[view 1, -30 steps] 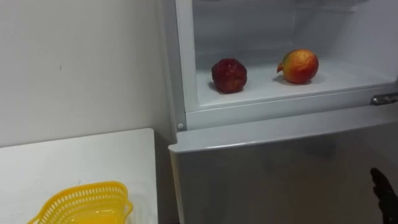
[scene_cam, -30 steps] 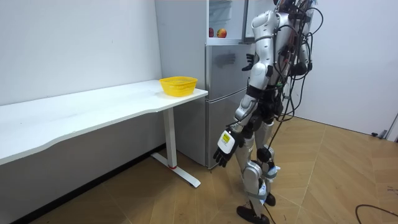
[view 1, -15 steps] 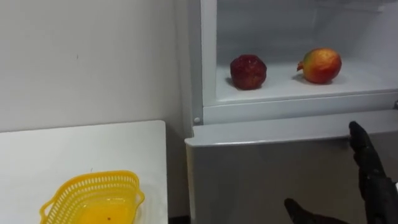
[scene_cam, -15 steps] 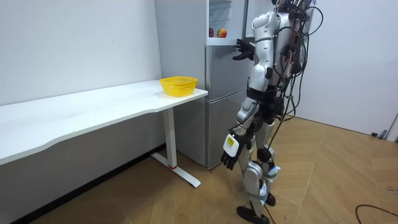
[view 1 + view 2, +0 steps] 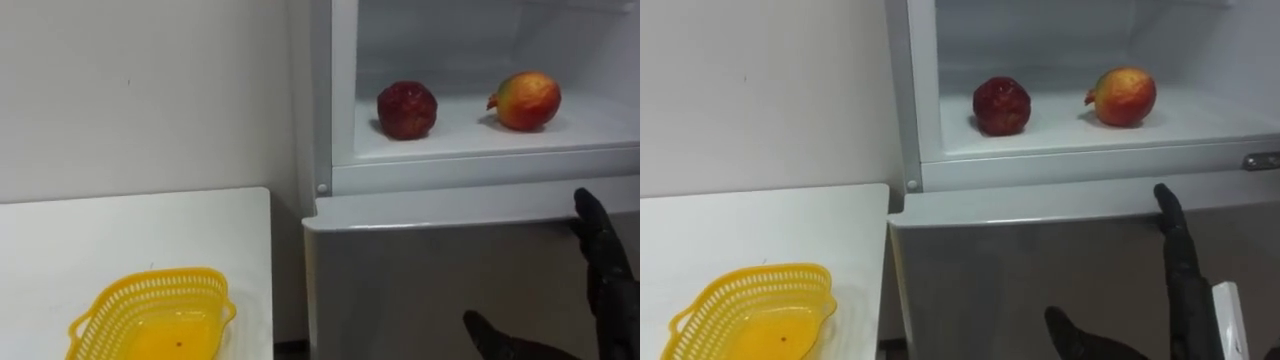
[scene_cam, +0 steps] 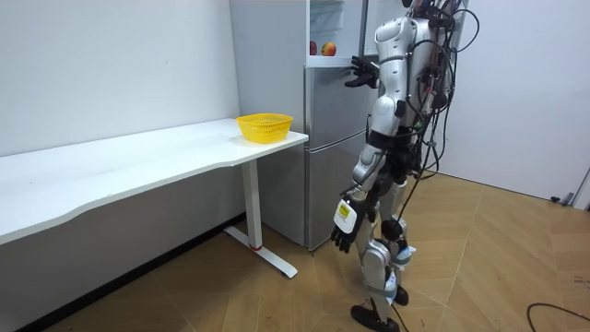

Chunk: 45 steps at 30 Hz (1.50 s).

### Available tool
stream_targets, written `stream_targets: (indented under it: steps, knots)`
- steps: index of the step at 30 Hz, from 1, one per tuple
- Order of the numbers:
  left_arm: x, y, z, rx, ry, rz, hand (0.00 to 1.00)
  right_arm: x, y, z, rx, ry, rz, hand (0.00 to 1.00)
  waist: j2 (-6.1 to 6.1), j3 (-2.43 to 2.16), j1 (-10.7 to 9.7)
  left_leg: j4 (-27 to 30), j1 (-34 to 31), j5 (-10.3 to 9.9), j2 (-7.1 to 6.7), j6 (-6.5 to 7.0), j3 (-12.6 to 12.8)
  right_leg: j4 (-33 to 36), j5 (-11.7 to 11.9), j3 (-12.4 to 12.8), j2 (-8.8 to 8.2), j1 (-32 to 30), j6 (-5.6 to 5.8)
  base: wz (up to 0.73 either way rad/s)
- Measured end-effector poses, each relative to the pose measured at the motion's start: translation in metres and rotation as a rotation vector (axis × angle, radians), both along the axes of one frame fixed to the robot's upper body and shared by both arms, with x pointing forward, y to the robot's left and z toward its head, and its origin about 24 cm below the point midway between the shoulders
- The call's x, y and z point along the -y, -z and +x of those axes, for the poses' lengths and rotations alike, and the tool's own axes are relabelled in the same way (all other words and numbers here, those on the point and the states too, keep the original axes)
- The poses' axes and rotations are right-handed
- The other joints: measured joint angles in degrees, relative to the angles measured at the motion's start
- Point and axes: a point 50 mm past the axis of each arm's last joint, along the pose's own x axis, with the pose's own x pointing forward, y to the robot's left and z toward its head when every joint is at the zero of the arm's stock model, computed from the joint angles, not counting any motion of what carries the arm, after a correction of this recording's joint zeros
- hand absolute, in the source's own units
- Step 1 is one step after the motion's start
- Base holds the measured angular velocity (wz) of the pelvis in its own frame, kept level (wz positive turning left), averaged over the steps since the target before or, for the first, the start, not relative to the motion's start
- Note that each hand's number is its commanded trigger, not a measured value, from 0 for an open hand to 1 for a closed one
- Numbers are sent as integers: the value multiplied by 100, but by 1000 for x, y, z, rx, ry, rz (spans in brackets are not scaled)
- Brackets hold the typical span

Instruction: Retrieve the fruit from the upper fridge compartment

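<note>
Two round fruits lie on the white shelf of the open upper fridge compartment: a dark red one (image 5: 406, 109) on the left and an orange-red one (image 5: 527, 100) to its right. My right hand (image 5: 602, 262) is raised in front of the lower fridge door, below and to the right of the fruits. It is open, with straight fingers pointing up and the thumb (image 5: 492, 335) spread out, and it holds nothing. In the room view I stand facing the fridge, right hand (image 6: 358, 72) near shelf height. My left hand (image 6: 343, 236) hangs relaxed by my thigh.
A yellow mesh basket (image 5: 100, 300) sits near the end of a white table (image 5: 130, 225) just left of the fridge. The grey lower fridge door (image 5: 420, 270) is closed. A white wall runs behind the table.
My right hand rose from the lower right edge to in front of the lower door, close under the shelf. The head camera shifted, so the fridge now sits further right in the view.
</note>
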Motion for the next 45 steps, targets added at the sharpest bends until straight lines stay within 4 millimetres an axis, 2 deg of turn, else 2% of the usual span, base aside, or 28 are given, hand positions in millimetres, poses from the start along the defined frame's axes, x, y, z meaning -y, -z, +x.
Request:
stream_targets:
  steps: [7, 10, 15, 17, 21, 26, 36, 39, 45]
  knots:
    - [1, 0, 5, 1, 72, 10, 0, 4, -3, 5, 10, 31, 45, 0, -31, 30, 113, 2, 14, 1, -4, 2, -39, 2, 12, -18, -6, -36, -4, 1]
    - [1, 0, 4, -1, 69, 9, 0, 8, -9, 11, 41, 70, 75, 0, -22, 25, 130, 4, 0, 2, -4, 3, -71, 0, 34, -27, -6, -34, -4, 0]
    - [-4, -1, 1, -3, 52, 33, 0, 9, -64, 35, 336, 78, 18, 0, -72, -7, 158, 18, -5, 5, -10, 5, -268, -128, 58, -173, 2, 82, 0, 20]
    - [-4, -1, -4, -12, 47, 36, 0, 6, -73, 37, 386, 63, 12, 0, -96, -35, 185, 19, 12, 5, -6, 4, -320, -210, 75, -241, 13, 192, -2, 26]
    - [-1, 0, -7, -22, 56, 46, 0, 3, -77, 35, 410, 59, -13, 0, -148, -63, 242, 12, 31, 4, -9, 4, -414, -295, 77, -338, 10, 295, 1, 14]
    - [-2, -1, -7, -18, 55, 52, 0, -1, -83, 30, 456, 54, -27, 0, -114, -50, 294, 5, 34, 4, -7, 4, -440, -290, 76, -336, 11, 331, 1, -1]
    - [-1, 0, -6, -25, 57, 43, 0, -3, -90, 26, 504, 58, -13, 0, -190, -29, 315, 4, 21, 4, -28, 4, -446, -295, 63, -345, -53, 346, 21, 1]
    - [-1, 0, -5, -28, 74, 39, 0, -5, -95, 28, 533, 39, -17, 0, -178, -16, 314, 14, 20, 4, -31, 4, -445, -297, 62, -363, -46, 334, 22, 4]
    - [-2, 0, -4, -47, 77, 42, 0, -5, -103, 31, 549, 2, -62, 0, -193, -22, 311, 16, 24, 5, -28, 4, -450, -300, 63, -479, -44, 335, 21, 2]
